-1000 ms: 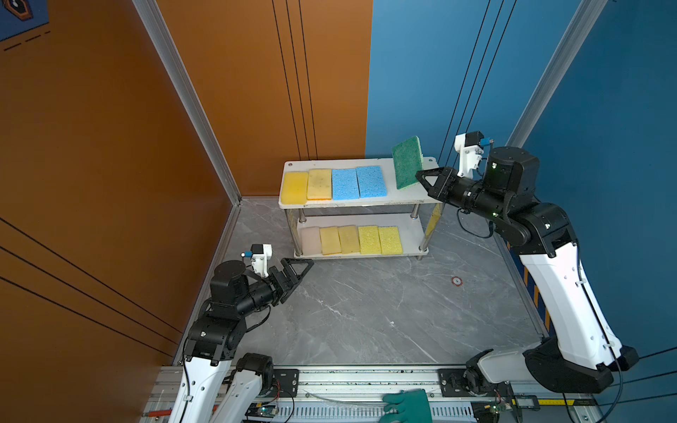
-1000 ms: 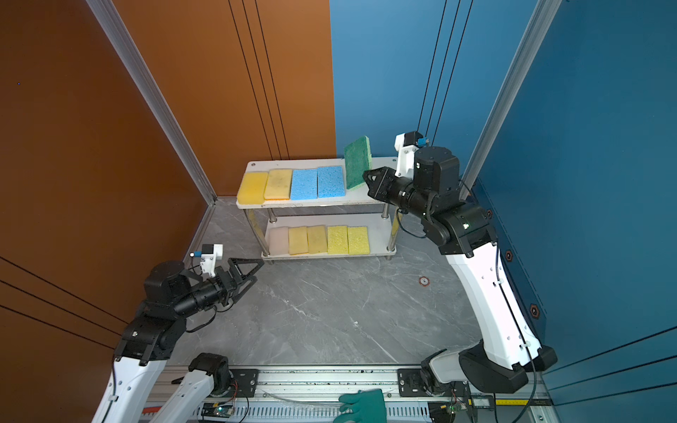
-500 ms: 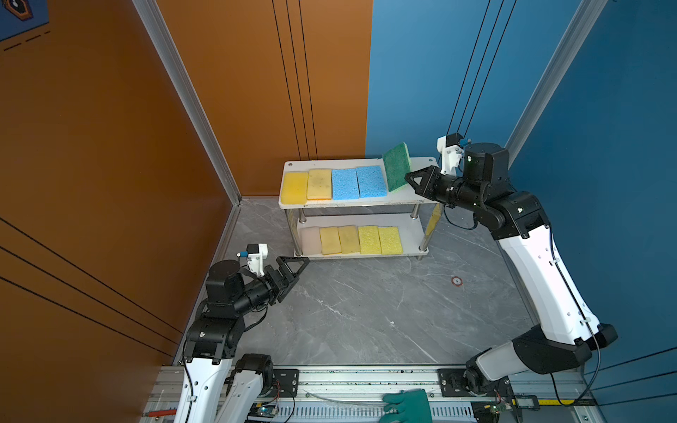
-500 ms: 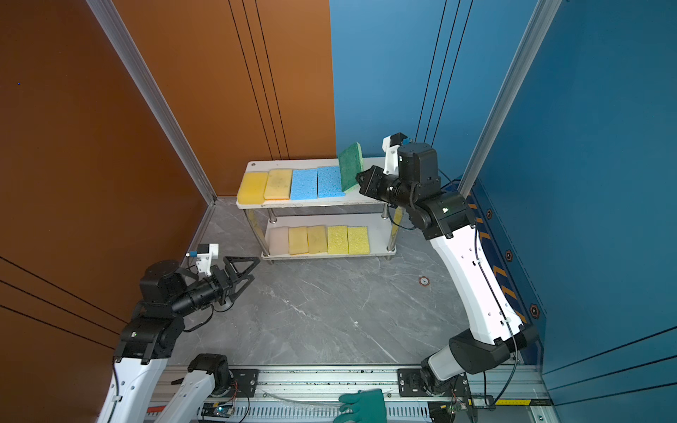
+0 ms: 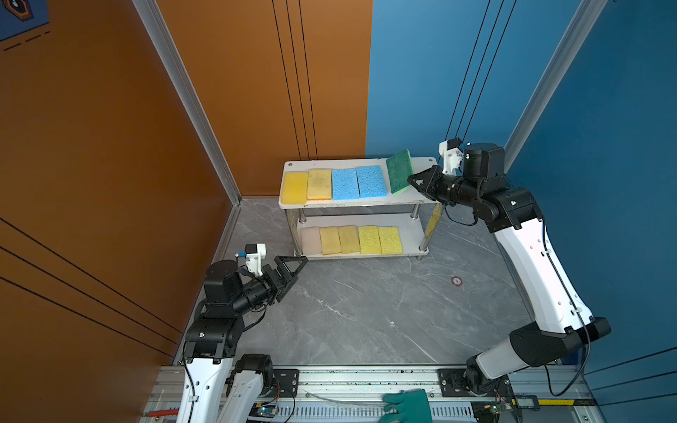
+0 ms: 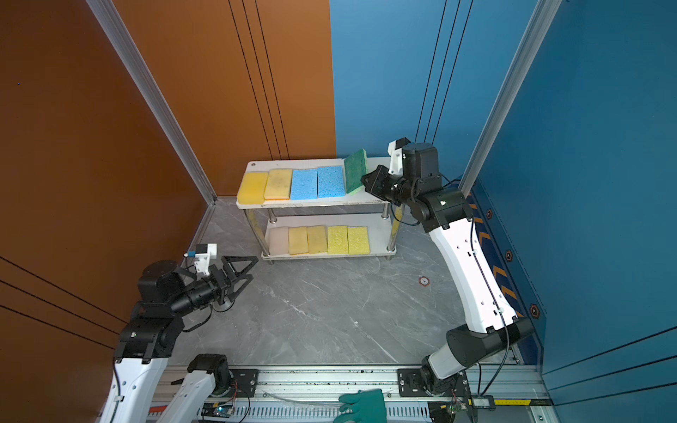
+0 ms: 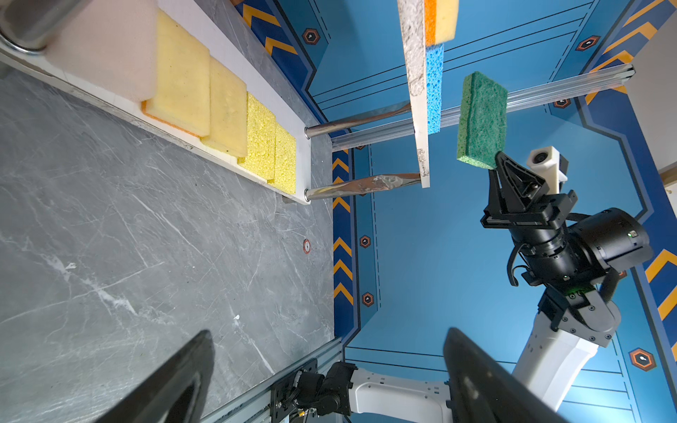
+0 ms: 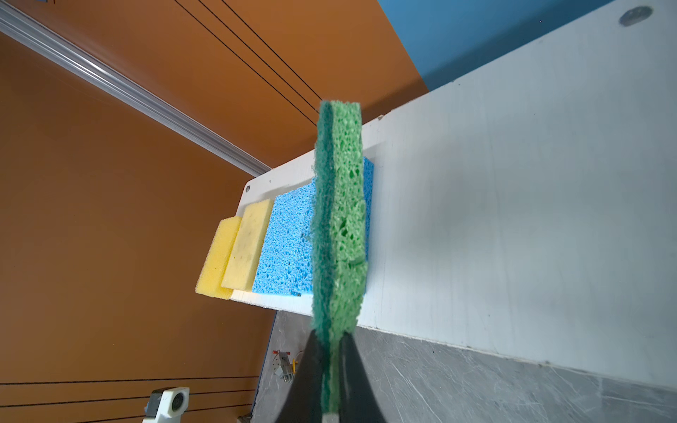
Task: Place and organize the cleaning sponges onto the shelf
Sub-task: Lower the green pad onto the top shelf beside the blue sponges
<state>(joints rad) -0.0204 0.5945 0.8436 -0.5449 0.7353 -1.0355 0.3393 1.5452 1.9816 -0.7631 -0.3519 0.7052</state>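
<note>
Meanwhile the left gripper point(image 5: 298, 273) hangs wide open and empty, low beside the shelf point(image 5: 421, 199) — and just past the blue sponge point(image 5: 371, 181) on its top board, the dark green sponge point(image 5: 399, 170) has swung down, tilted, still pinched in the right gripper point(image 5: 412, 181) — placement looks close.

We see four sponges point(image 5: 344, 183) side by side on the shelf point(image 5: 421, 199) top board, five sponges point(image 5: 350, 240) on the lower board, one tilted sponge point(image 5: 399, 170) above the top's right end
</note>
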